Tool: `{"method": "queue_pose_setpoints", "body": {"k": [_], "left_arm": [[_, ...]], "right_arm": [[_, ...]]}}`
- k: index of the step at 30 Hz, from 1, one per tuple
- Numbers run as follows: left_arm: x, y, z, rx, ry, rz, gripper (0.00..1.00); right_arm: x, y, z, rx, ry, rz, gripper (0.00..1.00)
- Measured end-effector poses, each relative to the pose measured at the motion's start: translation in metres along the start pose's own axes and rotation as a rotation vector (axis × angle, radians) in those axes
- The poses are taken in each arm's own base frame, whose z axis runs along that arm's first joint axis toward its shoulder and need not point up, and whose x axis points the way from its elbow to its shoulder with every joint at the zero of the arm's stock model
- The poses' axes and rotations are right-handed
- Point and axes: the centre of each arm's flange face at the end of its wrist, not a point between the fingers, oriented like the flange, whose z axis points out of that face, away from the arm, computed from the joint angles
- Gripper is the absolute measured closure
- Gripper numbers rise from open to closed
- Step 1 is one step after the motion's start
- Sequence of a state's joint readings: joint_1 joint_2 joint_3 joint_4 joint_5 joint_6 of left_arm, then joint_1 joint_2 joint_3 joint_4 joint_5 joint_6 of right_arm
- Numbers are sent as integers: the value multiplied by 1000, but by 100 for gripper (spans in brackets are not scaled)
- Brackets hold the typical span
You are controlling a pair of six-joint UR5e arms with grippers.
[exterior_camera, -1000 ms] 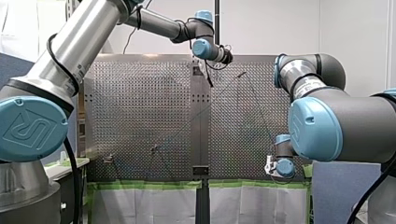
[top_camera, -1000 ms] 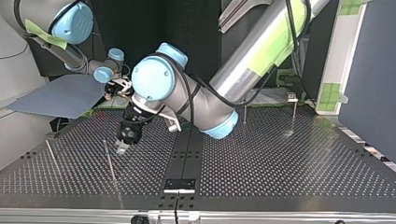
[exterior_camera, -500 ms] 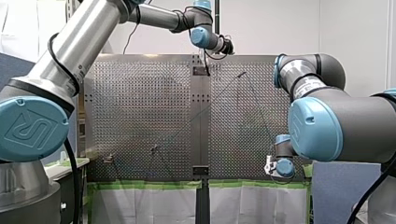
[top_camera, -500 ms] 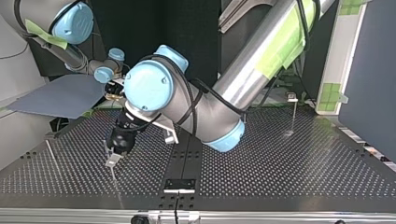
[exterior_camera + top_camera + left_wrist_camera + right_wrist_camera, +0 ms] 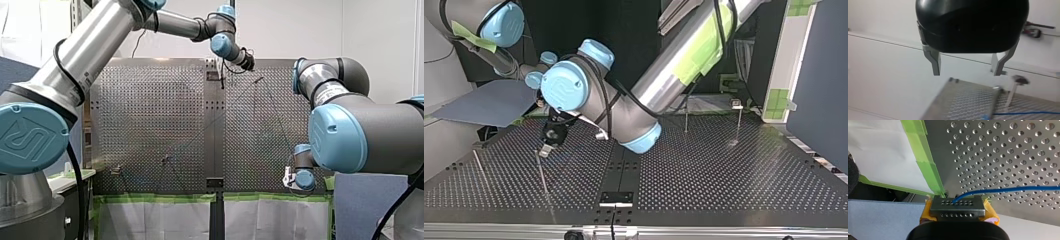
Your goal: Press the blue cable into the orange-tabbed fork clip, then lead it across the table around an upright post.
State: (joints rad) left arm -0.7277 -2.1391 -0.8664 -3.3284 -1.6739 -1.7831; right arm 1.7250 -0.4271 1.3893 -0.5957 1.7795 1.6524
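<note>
Blue cable (image 5: 1008, 188), faint in front view.

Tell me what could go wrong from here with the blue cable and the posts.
1. My left gripper has its jaws open and empty close to a thin upright post; it might knock it.
2. My right gripper holds the blue cable by the edge of the table; a tug could pull it free.
</note>
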Motion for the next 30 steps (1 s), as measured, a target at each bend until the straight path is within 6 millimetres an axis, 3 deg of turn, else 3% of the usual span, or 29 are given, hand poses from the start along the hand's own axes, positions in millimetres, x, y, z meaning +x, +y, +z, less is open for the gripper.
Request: {"method": "queue_pose_setpoints", "body": {"k": [8, 30], "left_arm": [[24, -5, -4, -51, 83, 83, 1], [23, -13, 0, 5, 54, 252, 1]], "right_arm": [[0, 0, 0, 0, -1, -1, 100], [0, 0, 0, 0, 0, -1, 100]]}}
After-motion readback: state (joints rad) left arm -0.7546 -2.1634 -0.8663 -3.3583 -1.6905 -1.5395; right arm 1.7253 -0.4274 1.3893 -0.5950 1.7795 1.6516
